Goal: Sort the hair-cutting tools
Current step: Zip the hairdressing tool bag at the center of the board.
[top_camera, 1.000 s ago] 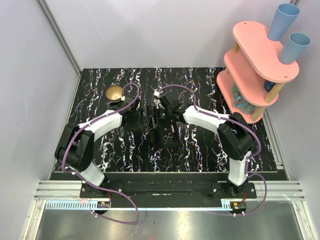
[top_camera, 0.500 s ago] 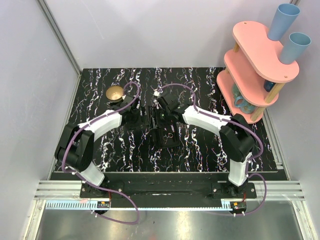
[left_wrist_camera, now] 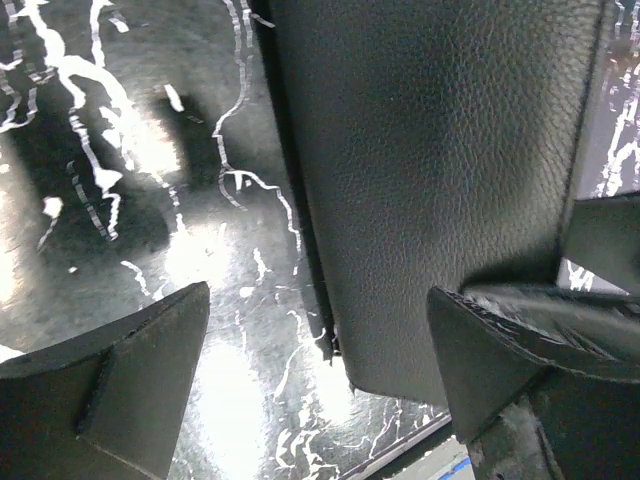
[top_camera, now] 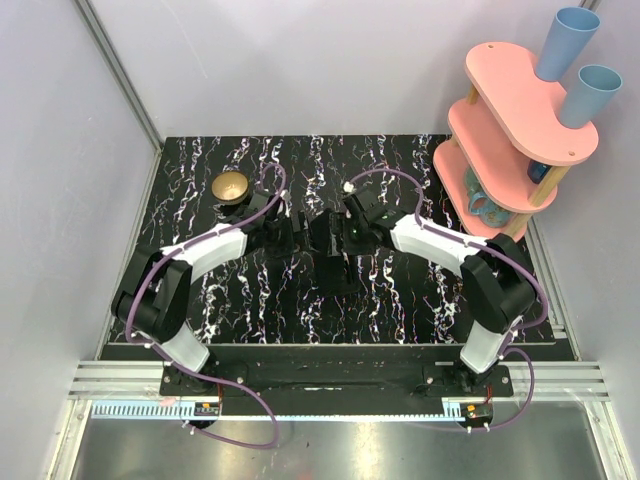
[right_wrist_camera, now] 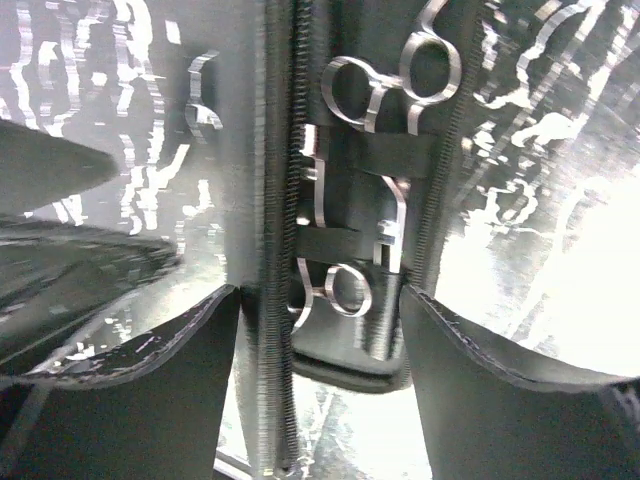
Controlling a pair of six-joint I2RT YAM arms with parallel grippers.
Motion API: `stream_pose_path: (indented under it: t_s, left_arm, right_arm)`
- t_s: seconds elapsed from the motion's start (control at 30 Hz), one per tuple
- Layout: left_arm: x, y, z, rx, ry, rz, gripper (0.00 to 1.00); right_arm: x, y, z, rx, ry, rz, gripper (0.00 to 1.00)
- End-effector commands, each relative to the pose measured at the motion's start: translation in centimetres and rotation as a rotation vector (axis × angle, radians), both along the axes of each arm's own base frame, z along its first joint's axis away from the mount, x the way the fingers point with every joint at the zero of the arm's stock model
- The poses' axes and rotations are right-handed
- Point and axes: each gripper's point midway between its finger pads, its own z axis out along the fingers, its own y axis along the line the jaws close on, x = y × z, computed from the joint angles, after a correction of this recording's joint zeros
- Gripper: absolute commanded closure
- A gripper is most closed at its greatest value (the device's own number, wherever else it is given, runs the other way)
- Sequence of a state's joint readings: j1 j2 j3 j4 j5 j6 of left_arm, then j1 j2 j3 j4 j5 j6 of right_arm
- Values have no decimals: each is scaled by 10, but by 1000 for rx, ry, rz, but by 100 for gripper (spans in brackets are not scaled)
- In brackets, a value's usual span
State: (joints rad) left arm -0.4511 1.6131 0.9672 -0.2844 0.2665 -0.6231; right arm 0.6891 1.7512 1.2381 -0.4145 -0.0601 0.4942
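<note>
From above, the left fingers (top_camera: pixel 293 236) and right fingers (top_camera: pixel 338 236) meet from either side over the far end of the black case (top_camera: pixel 338 272), which lies on the marbled table (top_camera: pixel 400 300). That view is too dark and small to show scissors, or how either pair of fingers stands. A brass bowl (top_camera: pixel 230 185) sits well beyond the left fingers. A pink shelf (top_camera: pixel 515 130) carrying blue cups (top_camera: pixel 565 42) stands well off to the right of the right fingers.

The left wrist view shows the left pair spread wide, holding nothing. One finger (left_wrist_camera: pixel 115 385) hangs over bare table and the other (left_wrist_camera: pixel 520 350) over the case's grained outer skin, with the case's edge running between them.

Only the right wrist view shows the scissors (right_wrist_camera: pixel 385 90). They are silvery and tucked under dark bands (right_wrist_camera: pixel 385 155) inside the open case, between and just beyond the right pair. Those fingers (right_wrist_camera: pixel 150 390) are also apart and grip nothing, and the zipper (right_wrist_camera: pixel 275 230) runs just inside the left-hand one. A second ringed handle (right_wrist_camera: pixel 345 288) lies nearer the fingertips; whether it belongs to a separate pair I cannot tell.
</note>
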Motion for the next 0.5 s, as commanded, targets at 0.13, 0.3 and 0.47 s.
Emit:
stream_pose_path:
  t_s: [0.13,0.3,0.47]
  left_arm:
    - [9,-31,-1,-120,-32,-77,1]
    - [12,-39,-9,-164,-6,-68,1]
    - [12,-44,-18,-191,46,-22,1]
  right_arm:
    - [6,-27,-20,-15,10,-51,26]
    - [4,-29,-30,9,18,-63,26]
    - [6,-28,-40,82,62,-88,43]
